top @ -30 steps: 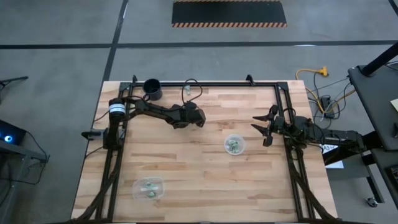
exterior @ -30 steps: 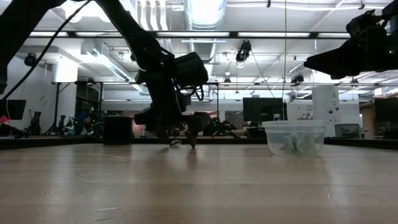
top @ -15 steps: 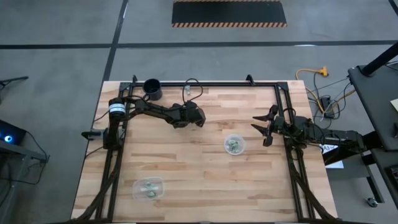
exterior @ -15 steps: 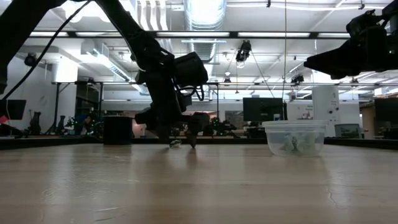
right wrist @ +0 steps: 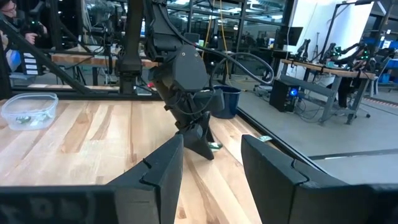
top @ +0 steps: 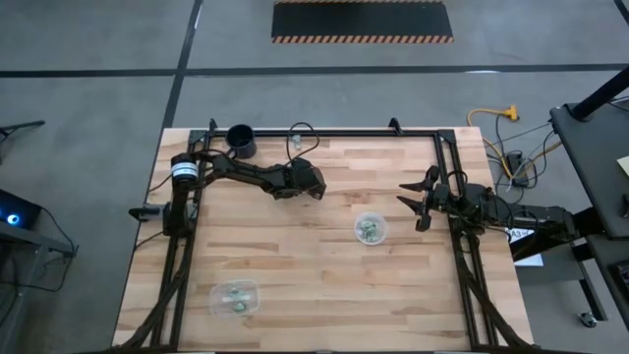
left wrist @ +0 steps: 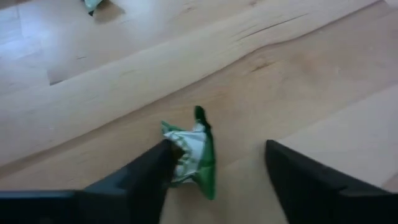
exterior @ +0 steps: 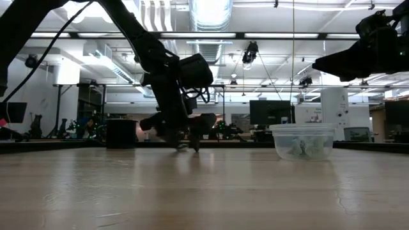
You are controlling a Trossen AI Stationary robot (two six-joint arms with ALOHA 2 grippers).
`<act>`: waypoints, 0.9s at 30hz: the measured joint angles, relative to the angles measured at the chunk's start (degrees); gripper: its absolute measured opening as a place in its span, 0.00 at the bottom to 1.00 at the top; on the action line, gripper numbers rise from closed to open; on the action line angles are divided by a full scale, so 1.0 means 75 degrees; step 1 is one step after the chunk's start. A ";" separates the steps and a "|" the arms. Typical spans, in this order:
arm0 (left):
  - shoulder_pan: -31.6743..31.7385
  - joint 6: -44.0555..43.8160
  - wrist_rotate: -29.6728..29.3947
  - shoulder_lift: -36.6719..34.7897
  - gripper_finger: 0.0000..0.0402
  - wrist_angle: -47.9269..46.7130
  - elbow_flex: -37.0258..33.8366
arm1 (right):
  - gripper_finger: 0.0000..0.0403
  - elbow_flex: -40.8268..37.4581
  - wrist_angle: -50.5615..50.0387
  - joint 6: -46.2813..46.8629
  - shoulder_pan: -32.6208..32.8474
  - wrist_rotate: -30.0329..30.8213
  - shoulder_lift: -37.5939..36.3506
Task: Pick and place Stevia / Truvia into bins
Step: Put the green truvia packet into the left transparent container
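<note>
A crumpled green-and-white Stevia packet (left wrist: 194, 155) lies on the wood table between the open fingers of my left gripper (left wrist: 217, 168). That gripper is low over the table's far middle (top: 316, 185). A second packet (left wrist: 93, 5) lies farther off. The round clear cup (top: 371, 229) and the rounded-rectangular clear tub (top: 235, 297) each hold packets. My right gripper (top: 418, 202) is open and empty, raised near the table's right side. It also shows in the right wrist view (right wrist: 211, 168). My left gripper is open around the packet. The inner side of one fingertip (left wrist: 152, 168) meets the packet's crumpled side (left wrist: 177, 155). The other finger (left wrist: 298, 180) stands clear of it. The fingers slant down from above, and the packet rests on the table.
A black mug (top: 241, 140) stands at the far left edge by the black frame rail (top: 324, 133). The round cup also shows in the low view (exterior: 303, 140). Bare wood lies between cup and tub. Cables and a bench are beyond the right edge.
My left gripper has stayed low over the packet at the far middle and has turned a little at the wrist. Its fingers in the low view are closer together than before. The bins have not moved.
</note>
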 joint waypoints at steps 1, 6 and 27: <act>0.0000 0.0005 0.0001 0.0000 0.52 0.0015 0.0000 | 0.38 0.0000 0.0000 0.0000 0.0000 0.0000 0.0000; 0.0000 0.0370 0.0026 0.0006 0.16 0.0121 0.0013 | 0.38 -0.0001 0.0000 -0.0002 -0.0001 0.0000 0.0000; -0.0136 0.2443 0.0448 -0.0115 0.00 0.0230 -0.0003 | 0.38 -0.0001 0.0000 0.0000 -0.0002 0.0000 0.0000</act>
